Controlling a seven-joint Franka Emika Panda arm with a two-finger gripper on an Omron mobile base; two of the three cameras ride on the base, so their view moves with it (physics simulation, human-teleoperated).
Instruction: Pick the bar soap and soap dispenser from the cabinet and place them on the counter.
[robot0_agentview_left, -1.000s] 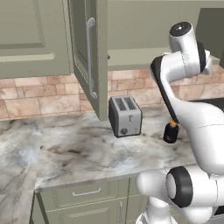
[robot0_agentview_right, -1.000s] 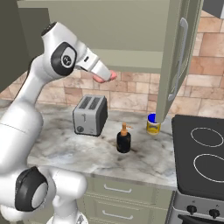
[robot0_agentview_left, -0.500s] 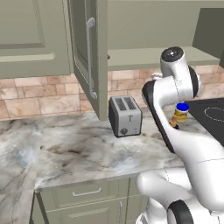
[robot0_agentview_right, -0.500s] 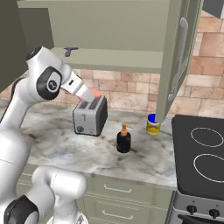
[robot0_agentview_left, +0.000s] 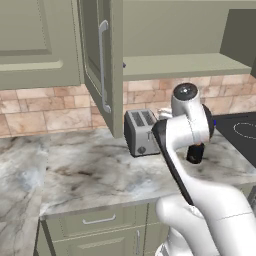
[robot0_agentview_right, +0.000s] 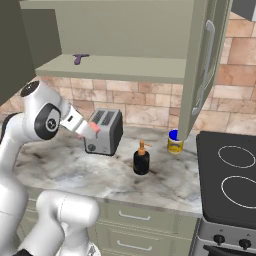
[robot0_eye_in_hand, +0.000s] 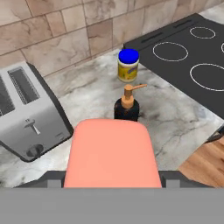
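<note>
My gripper is shut on the bar soap, a salmon-pink block that covers the lower middle of the hand view. From the right base camera the gripper holds the bar soap just above the counter, in front of the toaster. The soap dispenser, black with an orange pump, stands upright on the counter a little beyond the held soap. The soap dispenser is partly hidden behind my arm. The cabinet stands open above.
A silver toaster stands against the brick wall. A yellow jar with a blue lid sits behind the dispenser. The black stove borders the counter on the right. The open cabinet door hangs above the jar. A small purple object lies on the shelf.
The arm has swung down from shelf height to just above the counter by the toaster, with the pink soap still in its grip. The dispenser has not moved.
</note>
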